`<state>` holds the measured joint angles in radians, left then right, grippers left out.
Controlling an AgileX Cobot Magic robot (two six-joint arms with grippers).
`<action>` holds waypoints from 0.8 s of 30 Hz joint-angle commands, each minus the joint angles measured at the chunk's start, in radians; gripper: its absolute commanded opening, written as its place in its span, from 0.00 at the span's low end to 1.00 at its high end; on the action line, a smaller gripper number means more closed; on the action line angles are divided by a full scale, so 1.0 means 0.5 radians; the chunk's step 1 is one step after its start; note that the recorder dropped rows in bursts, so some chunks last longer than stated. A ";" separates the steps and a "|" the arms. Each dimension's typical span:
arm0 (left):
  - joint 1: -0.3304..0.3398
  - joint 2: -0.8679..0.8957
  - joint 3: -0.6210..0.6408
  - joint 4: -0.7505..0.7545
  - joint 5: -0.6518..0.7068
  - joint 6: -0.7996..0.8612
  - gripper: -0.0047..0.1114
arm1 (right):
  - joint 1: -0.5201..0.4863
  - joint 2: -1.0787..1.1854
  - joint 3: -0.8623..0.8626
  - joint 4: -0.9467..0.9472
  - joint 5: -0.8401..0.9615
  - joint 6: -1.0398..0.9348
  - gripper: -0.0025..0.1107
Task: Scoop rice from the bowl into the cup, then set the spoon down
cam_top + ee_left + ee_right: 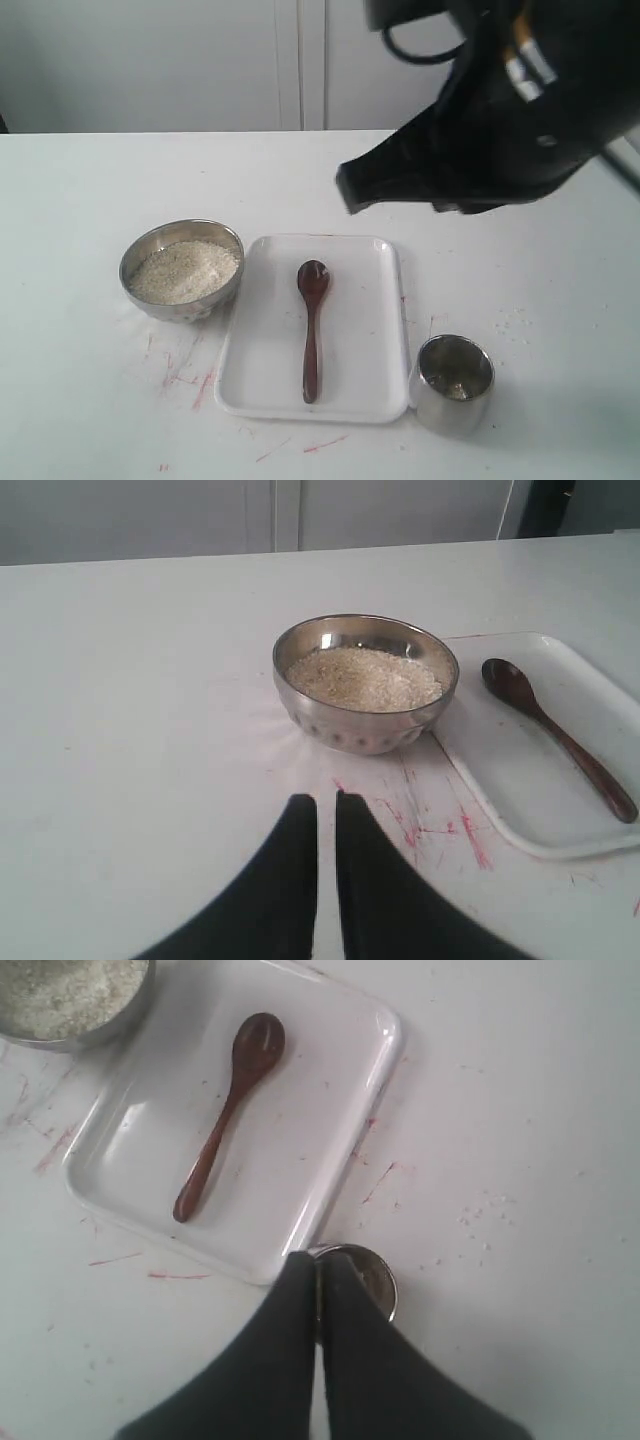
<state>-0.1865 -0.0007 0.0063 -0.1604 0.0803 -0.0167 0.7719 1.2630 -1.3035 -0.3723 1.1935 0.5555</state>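
the spoon lies flat on the white tray between the bowl of rice and the cup as the right gripper hangs above, fingers pressed together and empty; picking it up likely means spreading them, then straddling mid-handle.

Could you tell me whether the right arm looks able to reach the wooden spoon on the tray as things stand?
Probably yes: the slender dark reddish-brown wooden spoon lies alone on the white rectangular tray, nothing over it. The right end effector hangs above, shut, so it must open first.
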 commanded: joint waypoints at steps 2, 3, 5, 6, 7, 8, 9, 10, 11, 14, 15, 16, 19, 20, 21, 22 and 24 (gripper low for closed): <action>-0.002 0.001 -0.013 -0.021 -0.008 -0.004 0.16 | -0.009 -0.350 0.072 0.088 0.055 -0.184 0.02; -0.002 0.001 -0.013 -0.021 -0.008 -0.004 0.16 | -0.009 -0.420 0.118 0.121 0.055 -0.219 0.02; -0.002 0.001 -0.013 -0.021 -0.008 -0.004 0.16 | -0.009 -0.631 0.297 0.223 0.055 -0.316 0.02; -0.002 0.001 -0.013 -0.021 -0.008 -0.004 0.16 | -0.009 -0.758 0.414 0.322 0.055 -0.378 0.02; -0.002 0.001 -0.013 -0.021 -0.008 -0.004 0.16 | -0.009 -0.834 0.475 0.388 0.055 -0.403 0.02; -0.002 0.001 -0.013 -0.021 -0.008 -0.004 0.16 | -0.009 -0.967 0.569 0.526 0.055 -0.445 0.02; -0.002 0.001 -0.013 -0.021 -0.008 -0.004 0.16 | -0.009 -1.037 0.617 0.592 0.041 -0.460 0.02; -0.002 0.001 -0.013 -0.021 -0.008 -0.004 0.16 | -0.009 -1.161 0.694 0.680 -0.043 -0.481 0.02; -0.002 0.001 -0.013 -0.021 -0.008 -0.004 0.16 | -0.009 -1.210 0.727 0.695 -0.079 -0.481 0.02; -0.002 0.001 -0.013 -0.021 -0.008 -0.004 0.16 | -0.009 -1.311 0.802 0.699 -0.141 -0.478 0.02; -0.002 0.001 -0.013 -0.021 -0.008 -0.004 0.16 | -0.009 -1.311 0.806 0.699 -0.141 -0.478 0.02; -0.002 0.001 -0.013 -0.021 -0.008 -0.004 0.16 | -0.009 -1.311 0.806 0.699 -0.141 -0.478 0.02; -0.002 0.001 -0.013 -0.021 -0.008 -0.004 0.16 | -0.009 -1.311 0.810 0.745 -0.269 -0.478 0.02; -0.002 0.001 -0.013 -0.021 -0.008 -0.004 0.16 | -0.009 -1.311 0.810 0.745 -0.313 -0.478 0.02; -0.002 0.001 -0.013 -0.021 -0.008 -0.004 0.16 | -0.009 -1.311 0.810 0.745 -0.327 -0.478 0.02; -0.002 0.001 -0.013 -0.021 -0.008 -0.004 0.16 | -0.009 -1.311 0.810 0.745 -0.327 -0.478 0.02; -0.002 0.001 -0.013 -0.021 -0.008 -0.004 0.16 | -0.009 -1.311 0.810 0.745 -0.327 -0.482 0.02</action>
<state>-0.1865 -0.0007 0.0063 -0.1604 0.0803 -0.0167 0.7719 0.6129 -0.9036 0.0000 1.0486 0.3289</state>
